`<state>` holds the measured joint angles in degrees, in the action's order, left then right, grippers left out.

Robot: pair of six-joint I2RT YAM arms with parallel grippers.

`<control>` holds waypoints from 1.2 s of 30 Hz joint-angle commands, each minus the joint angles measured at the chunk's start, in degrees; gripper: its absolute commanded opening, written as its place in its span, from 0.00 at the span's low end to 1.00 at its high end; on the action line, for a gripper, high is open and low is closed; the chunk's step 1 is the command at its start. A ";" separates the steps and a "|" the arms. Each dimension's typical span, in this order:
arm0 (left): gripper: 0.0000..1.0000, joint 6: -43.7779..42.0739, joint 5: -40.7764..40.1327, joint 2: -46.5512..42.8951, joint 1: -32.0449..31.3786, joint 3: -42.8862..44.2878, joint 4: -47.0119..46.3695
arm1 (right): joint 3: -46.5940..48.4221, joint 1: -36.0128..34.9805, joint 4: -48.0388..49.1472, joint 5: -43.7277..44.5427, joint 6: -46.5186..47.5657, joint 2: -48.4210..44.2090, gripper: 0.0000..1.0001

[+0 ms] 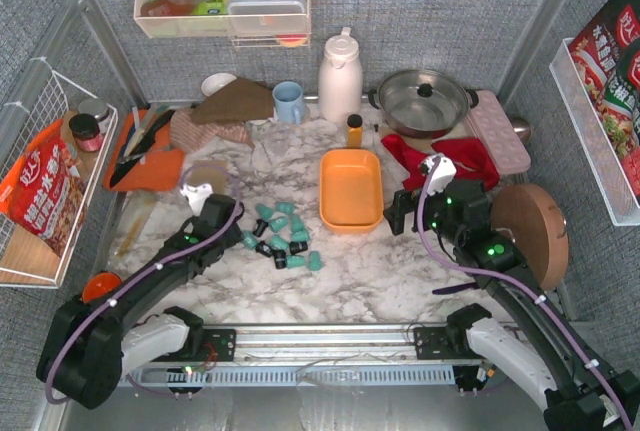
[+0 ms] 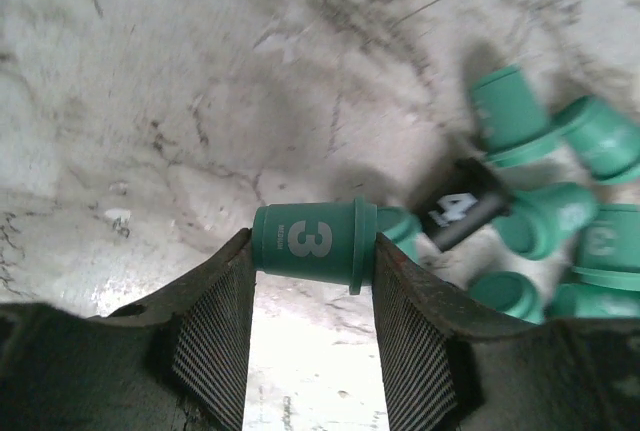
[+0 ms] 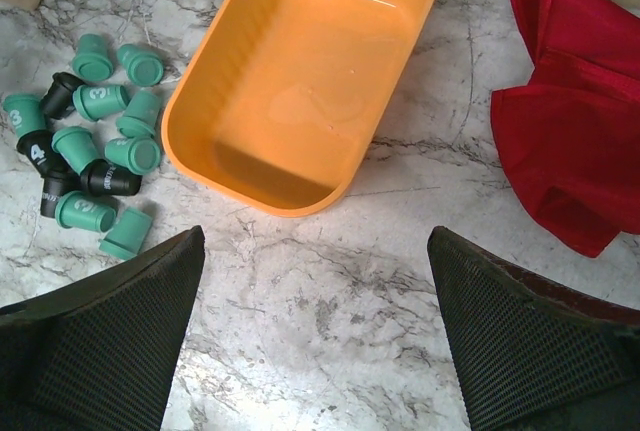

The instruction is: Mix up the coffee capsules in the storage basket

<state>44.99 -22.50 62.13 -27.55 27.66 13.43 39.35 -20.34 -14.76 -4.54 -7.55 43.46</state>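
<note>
The orange storage basket [image 1: 351, 189] lies empty in mid table; it also shows in the right wrist view [image 3: 300, 81]. Several teal and a few black coffee capsules [image 1: 285, 236] lie in a loose pile on the marble to its left, also seen in the right wrist view [image 3: 95, 156]. My left gripper [image 2: 312, 256] is shut on a teal capsule marked 3 [image 2: 310, 241], held sideways between its fingertips at the pile's left edge [image 1: 249, 241]. My right gripper [image 3: 316, 241] is open and empty over bare marble just right of the basket [image 1: 402, 215].
A red cloth [image 3: 570, 131] lies right of the basket, a round wooden board [image 1: 530, 231] beyond it. A pot [image 1: 420, 101], white jug [image 1: 340, 76], blue mug [image 1: 288, 101], pink egg tray [image 1: 498, 131] and orange cutting board [image 1: 145, 156] stand behind. Wire racks line both sides.
</note>
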 commanded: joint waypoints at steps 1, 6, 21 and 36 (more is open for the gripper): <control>0.30 -4.84 3.01 -2.91 0.10 4.64 3.69 | 0.74 -0.01 1.40 -0.56 -0.01 0.17 0.98; 0.29 -10.70 14.63 -9.62 -0.01 7.01 -0.94 | 0.57 -0.01 2.17 -2.29 0.96 0.25 0.98; 0.27 -25.68 40.21 -0.68 -5.78 19.65 -20.14 | -3.23 -0.23 14.97 -20.67 4.43 -1.95 0.96; 0.28 -55.60 48.72 13.56 -9.70 13.57 -51.87 | 19.94 -0.32 -9.68 -15.65 -11.18 13.89 0.88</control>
<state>-1.76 23.88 73.71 -36.99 42.22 -25.63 56.73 -20.62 -20.67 -19.46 -11.92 55.18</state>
